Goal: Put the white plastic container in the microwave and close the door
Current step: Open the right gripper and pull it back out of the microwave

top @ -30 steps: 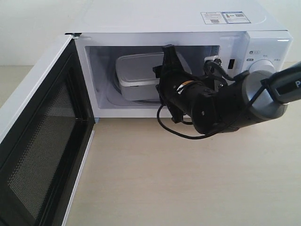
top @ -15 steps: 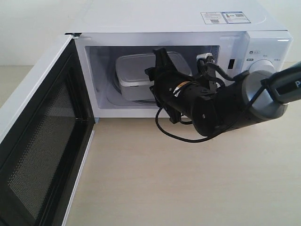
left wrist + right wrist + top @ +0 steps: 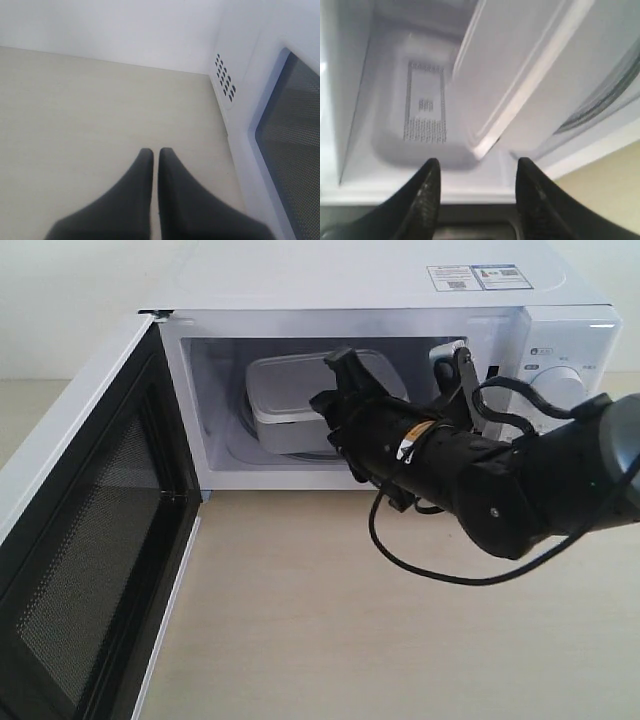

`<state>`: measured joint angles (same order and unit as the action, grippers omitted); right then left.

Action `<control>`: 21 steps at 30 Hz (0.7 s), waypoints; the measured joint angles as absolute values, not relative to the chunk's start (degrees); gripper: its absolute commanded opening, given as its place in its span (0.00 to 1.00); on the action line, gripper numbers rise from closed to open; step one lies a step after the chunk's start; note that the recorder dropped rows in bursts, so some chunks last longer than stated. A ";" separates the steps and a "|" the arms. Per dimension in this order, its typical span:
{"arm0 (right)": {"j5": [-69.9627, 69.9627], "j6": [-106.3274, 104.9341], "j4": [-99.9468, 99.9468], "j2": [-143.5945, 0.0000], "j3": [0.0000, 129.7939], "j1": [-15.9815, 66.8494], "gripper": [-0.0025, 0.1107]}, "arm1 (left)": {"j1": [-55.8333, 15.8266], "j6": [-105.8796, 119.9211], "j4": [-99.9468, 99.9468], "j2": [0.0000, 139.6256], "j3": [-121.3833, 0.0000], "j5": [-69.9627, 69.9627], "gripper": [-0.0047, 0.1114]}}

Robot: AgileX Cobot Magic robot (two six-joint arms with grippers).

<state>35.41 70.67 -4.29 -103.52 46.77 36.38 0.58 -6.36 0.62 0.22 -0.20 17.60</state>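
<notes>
The white plastic container (image 3: 290, 395) sits inside the microwave (image 3: 380, 285) on the glass turntable, lid on. The door (image 3: 90, 530) hangs wide open to the left and shows its black mesh inner face. My right gripper (image 3: 332, 380) is at the cavity mouth, by the container's front right corner, and hides that corner. In the right wrist view the right gripper (image 3: 477, 162) is open, and the container (image 3: 520, 75) lies just beyond the tips with nothing between them. My left gripper (image 3: 154, 152) is shut and empty above the table, beside the microwave's vented side wall (image 3: 225, 75).
The light wooden table (image 3: 350, 620) stretches in front of the microwave. The open door takes up the left foreground. A loose black cable (image 3: 430, 570) hangs under the right arm. Two dials (image 3: 560, 385) are on the right panel, partly behind the arm.
The right gripper has stayed roughly in place at the container's front, and the arm has rolled and dropped lower to the right. The container and the door have not moved.
</notes>
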 measured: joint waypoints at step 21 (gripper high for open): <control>29.77 65.03 29.30 -85.74 32.83 36.38 0.43 | 0.58 -6.36 0.62 0.22 -0.20 17.60 0.08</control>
<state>29.77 65.03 29.30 -85.74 32.83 36.38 0.58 -6.36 0.62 0.22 -0.20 17.60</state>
